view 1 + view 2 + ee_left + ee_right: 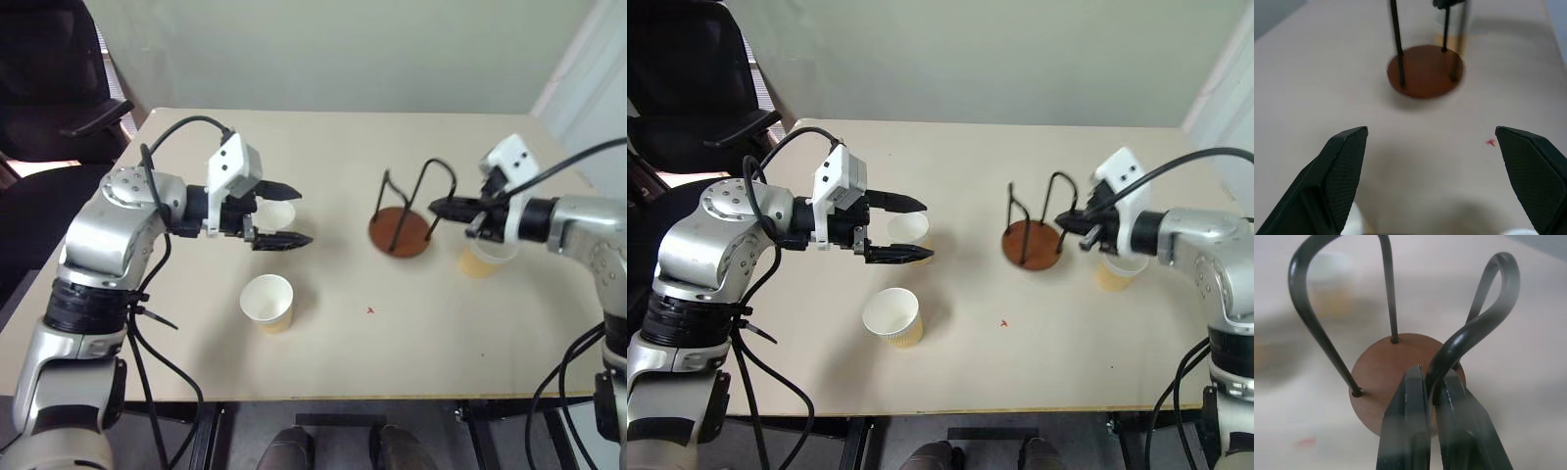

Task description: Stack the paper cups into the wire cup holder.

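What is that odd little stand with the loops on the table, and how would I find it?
Start at the beige table and look toward the robot's right side. There stands the wire cup holder, a round reddish-brown disc with thin black wire loops rising from it, and the right pincer is shut on one loop. Unlike the tan paper cups nearby, it is a see-through cage and holds nothing.

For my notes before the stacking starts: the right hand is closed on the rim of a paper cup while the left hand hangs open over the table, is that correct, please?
Not quite. The right hand is closed on a black loop of the wire cup holder, not on a cup's rim; the right wrist view shows the wire pinched between its fingers. The left hand does hang open over the table.
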`<state>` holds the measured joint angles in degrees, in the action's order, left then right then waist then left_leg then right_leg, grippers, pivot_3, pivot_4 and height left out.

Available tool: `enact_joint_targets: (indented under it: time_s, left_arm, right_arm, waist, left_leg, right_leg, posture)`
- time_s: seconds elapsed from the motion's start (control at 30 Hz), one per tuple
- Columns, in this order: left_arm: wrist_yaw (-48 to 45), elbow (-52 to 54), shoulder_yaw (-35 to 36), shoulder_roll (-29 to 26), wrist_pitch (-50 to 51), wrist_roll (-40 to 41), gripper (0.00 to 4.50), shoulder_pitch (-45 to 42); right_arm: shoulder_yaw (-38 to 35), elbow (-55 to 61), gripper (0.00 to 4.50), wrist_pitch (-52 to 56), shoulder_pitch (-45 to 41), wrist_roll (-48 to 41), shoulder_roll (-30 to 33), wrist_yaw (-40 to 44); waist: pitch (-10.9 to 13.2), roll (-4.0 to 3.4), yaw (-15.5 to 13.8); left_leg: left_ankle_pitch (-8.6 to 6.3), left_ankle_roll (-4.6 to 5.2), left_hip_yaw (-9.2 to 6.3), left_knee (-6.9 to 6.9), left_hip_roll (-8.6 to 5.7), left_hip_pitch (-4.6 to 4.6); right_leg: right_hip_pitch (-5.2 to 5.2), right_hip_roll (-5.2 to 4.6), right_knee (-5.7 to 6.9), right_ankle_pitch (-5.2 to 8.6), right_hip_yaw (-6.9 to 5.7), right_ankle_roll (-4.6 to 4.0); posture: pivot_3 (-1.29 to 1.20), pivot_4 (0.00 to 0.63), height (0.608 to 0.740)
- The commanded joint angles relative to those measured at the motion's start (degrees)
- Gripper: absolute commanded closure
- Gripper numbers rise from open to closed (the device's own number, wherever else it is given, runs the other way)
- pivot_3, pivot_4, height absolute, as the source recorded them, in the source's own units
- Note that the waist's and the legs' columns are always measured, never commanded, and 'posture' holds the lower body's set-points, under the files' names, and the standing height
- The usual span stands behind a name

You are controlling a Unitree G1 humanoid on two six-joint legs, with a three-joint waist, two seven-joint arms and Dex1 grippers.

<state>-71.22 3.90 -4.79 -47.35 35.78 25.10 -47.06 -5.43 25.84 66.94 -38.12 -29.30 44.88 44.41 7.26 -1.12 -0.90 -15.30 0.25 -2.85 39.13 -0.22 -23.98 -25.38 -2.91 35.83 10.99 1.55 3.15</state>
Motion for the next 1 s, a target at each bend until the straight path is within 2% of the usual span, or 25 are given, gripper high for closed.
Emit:
enact_joint_targets:
  time_s: [0.03,0.2,0.4,0.77,0.87,1.0]
  left_arm:
    - [-2.4,3.2,-0.2,-0.8,0.4,1.6,0.00,-0.1]
    - [-6.0,4.6,-0.9,-2.5,0.7,2.3,0.00,0.6]
    - [-9.5,5.4,-1.1,-5.5,0.7,2.6,0.00,1.5]
    - [-14.9,6.0,-1.7,-9.2,-2.0,1.8,0.00,4.6]
    - [-14.3,6.1,-1.6,-8.8,-1.8,1.9,0.00,4.2]
    - [-13.7,7.5,-1.5,-8.8,-0.9,2.3,0.00,4.6]
  right_arm:
    - [-1.5,6.3,4.48,4.2,1.9,-2.7,-2.1,-4.2]
    - [1.5,8.5,4.48,4.5,5.6,-3.8,-3.6,-5.6]
    - [5.6,7.8,4.48,1.1,8.4,-3.9,-2.1,-3.8]
    - [15.4,2.8,4.48,-9.5,7.8,1.9,1.5,0.2]
    - [16.2,1.6,3.71,-10.8,8.2,2.7,2.8,1.6]
    - [14.9,0.7,2.32,-11.9,8.9,3.3,4.5,2.4]
  waist:
    - [0.0,0.00,0.0]
    - [0.0,0.00,0.0]
    - [0.0,0.00,0.3]
    - [0.0,0.02,0.4]
    - [0.0,0.04,0.4]
    - [0.0,0.04,0.4]
  left_leg:
    - [0.02,0.03,0.00,0.09,0.00,0.03]
    - [0.40,0.24,-0.01,0.07,-0.03,0.05]
    - [0.51,0.22,-0.04,-0.03,-0.01,0.15]
    - [0.48,0.27,-0.05,-0.06,-0.01,0.13]
    - [0.47,0.29,-0.05,-0.04,-0.01,0.13]
    - [0.47,0.29,-0.05,-0.05,-0.01,0.12]
  right_leg:
    - [0.02,-0.01,0.08,0.00,0.02,0.00]
    - [0.07,-0.08,0.09,-0.32,0.01,-0.04]
    - [0.07,-0.07,0.14,-0.40,0.00,-0.16]
    - [0.06,-0.07,0.09,-0.40,-0.01,-0.17]
    - [0.08,-0.09,0.10,-0.41,0.00,-0.19]
    - [0.07,-0.09,0.10,-0.42,0.00,-0.21]
  posture:
    - [0.00,0.150,0.740]
    - [0.00,0.150,0.740]
    - [0.00,0.150,0.740]
    - [0.00,0.150,0.740]
    - [0.00,0.150,0.740]
    - [0.00,0.150,0.740]
